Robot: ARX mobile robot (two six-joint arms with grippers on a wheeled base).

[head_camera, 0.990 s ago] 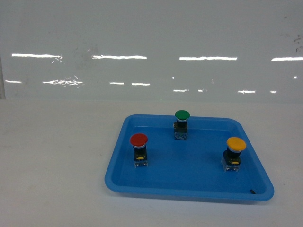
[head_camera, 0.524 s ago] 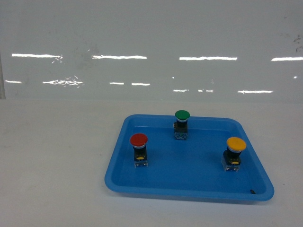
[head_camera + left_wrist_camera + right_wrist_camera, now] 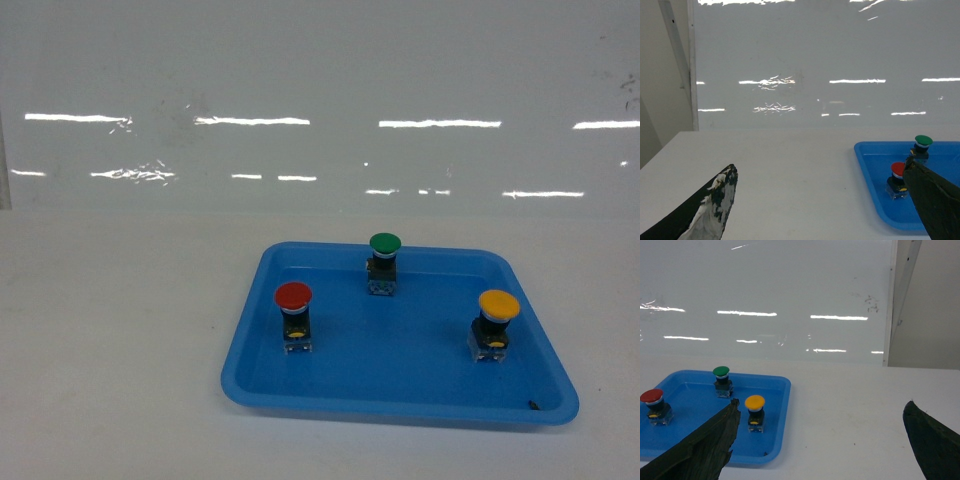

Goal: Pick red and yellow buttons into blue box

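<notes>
Buttons, red-capped (image 3: 293, 296) and yellow-capped (image 3: 498, 304), stand upright inside shallow blue plastic tray (image 3: 400, 400) | both grippers, left (image 3: 820, 205) and right (image 3: 820, 440), fingers spread wide, holding nothing | task looks complete; best keep clear.

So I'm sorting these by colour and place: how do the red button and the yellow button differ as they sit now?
Cap colour: the red button has a red cap, the yellow button a yellow one. Place: in the head view, red stands near the left wall of the blue tray, yellow near its right wall. Both stand upright inside the tray, caps up, each on a black body with a clear base, and neither is being touched.
</notes>
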